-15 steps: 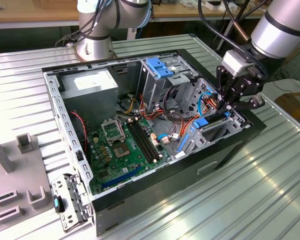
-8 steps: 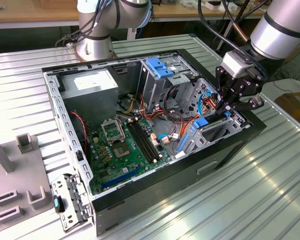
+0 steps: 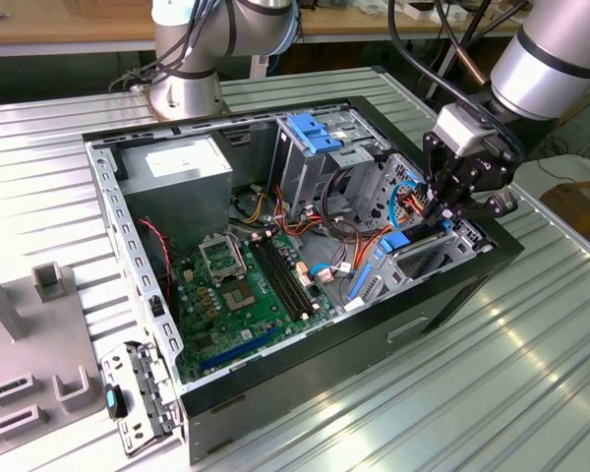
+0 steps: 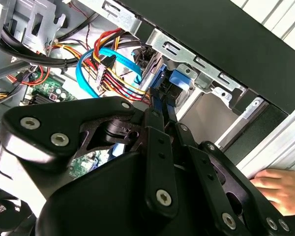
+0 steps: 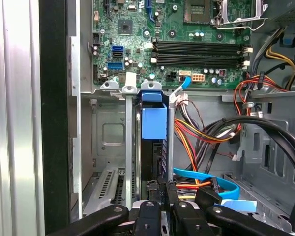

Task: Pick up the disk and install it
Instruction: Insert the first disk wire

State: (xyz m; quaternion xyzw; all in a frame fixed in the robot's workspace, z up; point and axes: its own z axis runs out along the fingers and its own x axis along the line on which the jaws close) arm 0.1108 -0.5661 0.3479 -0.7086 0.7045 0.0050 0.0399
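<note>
With its fingers clamped on the disk (image 5: 153, 147) standing edge-on in the bay (image 5: 110, 142) below, the gripper (image 5: 160, 194) should probably press straight down, rails square.

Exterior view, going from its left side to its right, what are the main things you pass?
Grey plastic fixtures → power-supply box → motherboard → blue bracket on the drive cage → claw.

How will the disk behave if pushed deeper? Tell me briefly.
Probably stiff: the disk looks like a rigid block with blue rails. It likely slides straight, since it stands between the bay's guides. Nearby cables look floppy and could snag.
</note>
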